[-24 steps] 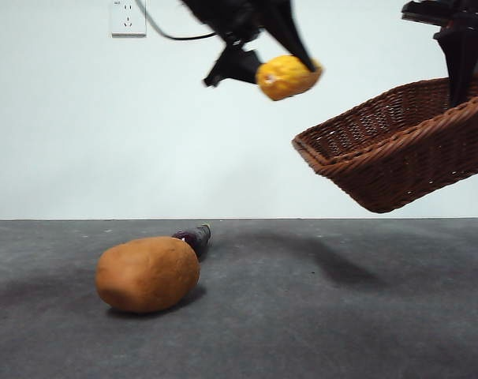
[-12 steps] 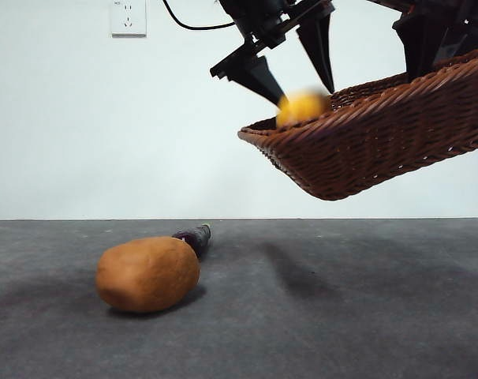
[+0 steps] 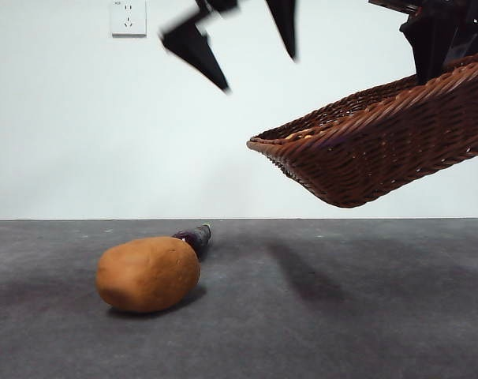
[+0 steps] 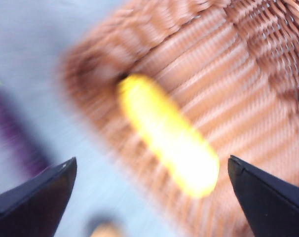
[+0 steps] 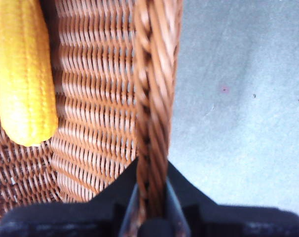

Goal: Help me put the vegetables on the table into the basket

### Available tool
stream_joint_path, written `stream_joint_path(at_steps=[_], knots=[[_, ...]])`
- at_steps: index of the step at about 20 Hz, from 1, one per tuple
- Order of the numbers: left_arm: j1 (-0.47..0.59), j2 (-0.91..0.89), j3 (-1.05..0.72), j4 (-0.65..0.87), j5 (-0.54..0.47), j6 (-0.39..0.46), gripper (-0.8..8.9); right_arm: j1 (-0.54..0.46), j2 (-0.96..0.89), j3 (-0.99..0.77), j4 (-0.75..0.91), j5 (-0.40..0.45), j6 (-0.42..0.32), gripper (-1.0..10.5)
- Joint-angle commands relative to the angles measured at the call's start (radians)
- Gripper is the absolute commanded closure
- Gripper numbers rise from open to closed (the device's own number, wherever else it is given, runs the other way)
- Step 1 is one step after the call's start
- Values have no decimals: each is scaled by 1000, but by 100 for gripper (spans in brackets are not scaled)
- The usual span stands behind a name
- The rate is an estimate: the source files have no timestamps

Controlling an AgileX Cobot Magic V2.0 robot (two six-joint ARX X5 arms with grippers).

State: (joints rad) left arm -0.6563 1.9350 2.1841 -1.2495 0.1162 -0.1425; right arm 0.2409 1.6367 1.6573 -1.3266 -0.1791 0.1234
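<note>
The brown wicker basket (image 3: 373, 150) hangs tilted in the air at the right. My right gripper (image 5: 152, 207) is shut on its braided rim (image 5: 154, 98); in the front view it shows dark at the top right (image 3: 444, 39). The yellow corn (image 5: 23, 74) lies inside the basket, blurred in the left wrist view (image 4: 169, 143) and hidden in the front view. My left gripper (image 3: 257, 73) is open and empty, high above the basket's low end. The tan potato (image 3: 148, 274) and the purple eggplant (image 3: 195, 237) behind it lie on the table (image 3: 341, 316).
A white wall with a socket (image 3: 128, 17) stands behind the table. The basket's shadow (image 3: 302, 272) falls on the table's middle. The grey table also shows beside the rim in the right wrist view (image 5: 238, 98).
The left gripper let go of the corn, which dropped into the basket. The gripper then rose and moved left, open. The basket stays lifted and tilted.
</note>
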Motion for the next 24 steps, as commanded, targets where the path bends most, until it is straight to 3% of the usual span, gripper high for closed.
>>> stream_joint_path(at_steps=[1, 6, 10, 14, 19, 24], knots=[[-23, -71, -10, -72, -47, 80, 275, 0, -4, -2, 34, -1, 4, 958], [-106, -280, -158, -72, -100, 100, 275, 0, -3, -2, 18, 12, -21, 958], [-136, -468, -491, -34, -146, 82, 276, 0, -3, -2, 18, 20, -23, 958], [-141, -625, -849, 185, -143, 9, 278, 3, -3, -2, 36, 19, -22, 958], [-126, -615, -1145, 368, -143, -11, 279, 2, -3, -2, 40, 24, -23, 958], [-106, -495, -1206, 512, -146, -9, 278, 3, -3, -2, 43, 23, -23, 958]])
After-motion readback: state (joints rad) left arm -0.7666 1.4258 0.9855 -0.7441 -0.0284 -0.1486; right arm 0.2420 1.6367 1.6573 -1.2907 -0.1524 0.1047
